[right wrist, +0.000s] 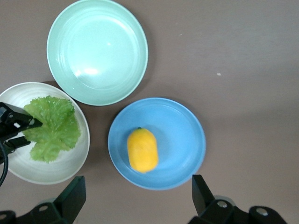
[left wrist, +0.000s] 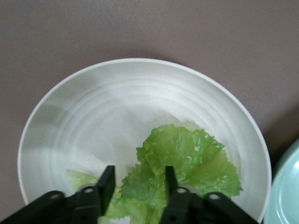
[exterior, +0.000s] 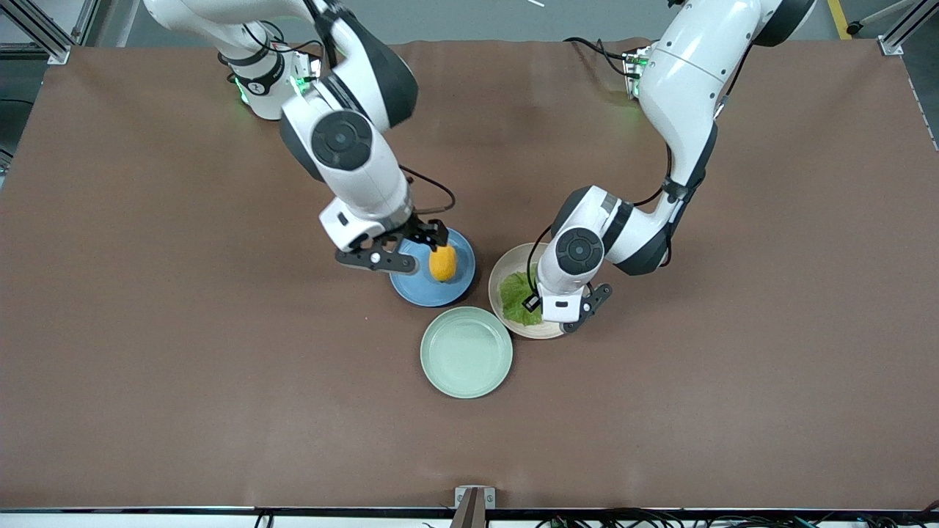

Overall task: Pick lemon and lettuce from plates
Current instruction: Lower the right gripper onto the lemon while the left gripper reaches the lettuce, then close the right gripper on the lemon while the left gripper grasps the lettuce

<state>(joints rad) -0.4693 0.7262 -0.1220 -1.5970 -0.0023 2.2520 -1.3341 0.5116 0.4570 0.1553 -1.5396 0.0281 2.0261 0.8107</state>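
The lemon point(exterior: 442, 262) lies on the blue plate point(exterior: 418, 290). My right gripper point(exterior: 425, 236) hangs open above that plate's edge toward the robots. In the right wrist view its fingers point(right wrist: 74, 196) stand wide apart, with the lemon point(right wrist: 142, 149) on the blue plate point(right wrist: 182, 135) just ahead of them. The lettuce point(exterior: 518, 297) lies on the beige plate point(exterior: 502, 268). My left gripper point(exterior: 539, 308) is low over it and open. In the left wrist view its fingers point(left wrist: 106, 184) straddle a raised fold of the leaf point(left wrist: 187, 151) on the plate point(left wrist: 93, 112).
An empty mint green plate point(exterior: 466, 352) sits nearer the front camera, touching close to both other plates. It also shows in the right wrist view point(right wrist: 97, 51). Bare brown table point(exterior: 220, 330) surrounds the three plates.
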